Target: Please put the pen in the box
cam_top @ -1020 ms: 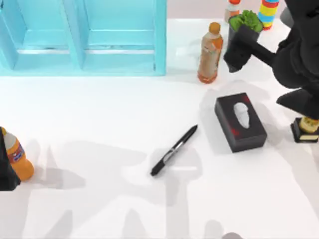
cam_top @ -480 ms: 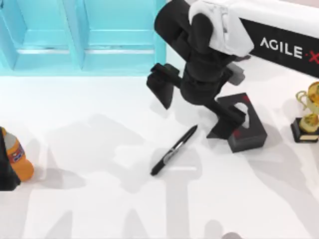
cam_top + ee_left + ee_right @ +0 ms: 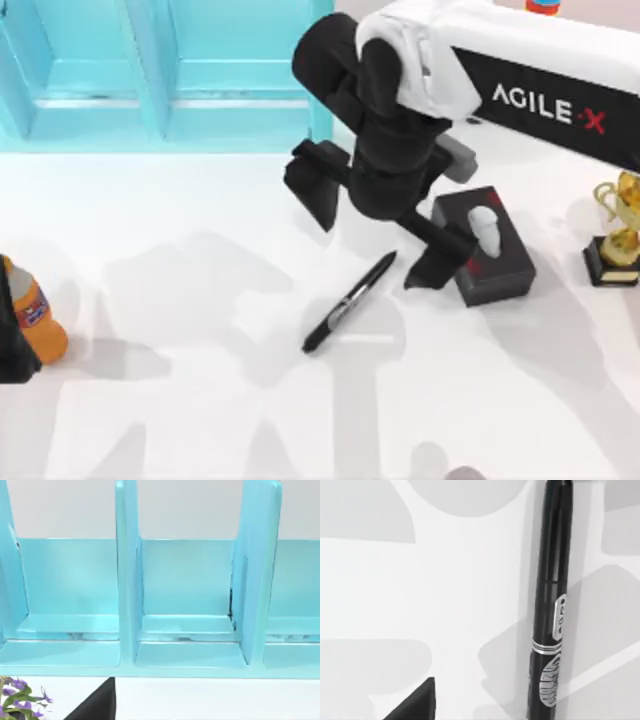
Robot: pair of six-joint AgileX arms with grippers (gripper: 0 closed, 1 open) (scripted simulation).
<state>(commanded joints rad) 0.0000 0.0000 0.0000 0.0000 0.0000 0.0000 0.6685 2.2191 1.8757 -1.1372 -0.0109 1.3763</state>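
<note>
Landmark: black tissue box (image 3: 495, 262), lying on the white table (image 3: 180, 400), right of centre in the top view, white tissue poking from its top slot
Pen: the pen (image 3: 348, 302) lies flat on the table just left of the tissue box, slanted, its upper end pointing toward the box and its lower end away from it; not touching the box; nothing grips it
Pen detail: right wrist view shows the pen (image 3: 551, 615) close below the camera, black barrel with a silvery band and a pale clip at mid-length, resting on bare table
Right gripper: the right gripper (image 3: 375, 232) hangs over the table left of the tissue box, above the pen's upper end; its two black fingers are spread wide, one finger (image 3: 312, 185) well left of the box, the other beside the box's left edge; they hold nothing
Right arm: white and black AgileX arm (image 3: 540, 75) reaches in over the tissue box from the far right
Left gripper: parked at the table's left edge, far left of the tissue box; its finger state cannot be told
Teal shelf: blue-green open shelf unit (image 3: 170, 70) stands behind and left of the tissue box; left wrist view faces its compartments (image 3: 187, 630)
Orange bottle: orange bottle (image 3: 35, 320) far left of the tissue box, by the left edge
Trophy: gold trophy (image 3: 618, 235) just right of the tissue box
</note>
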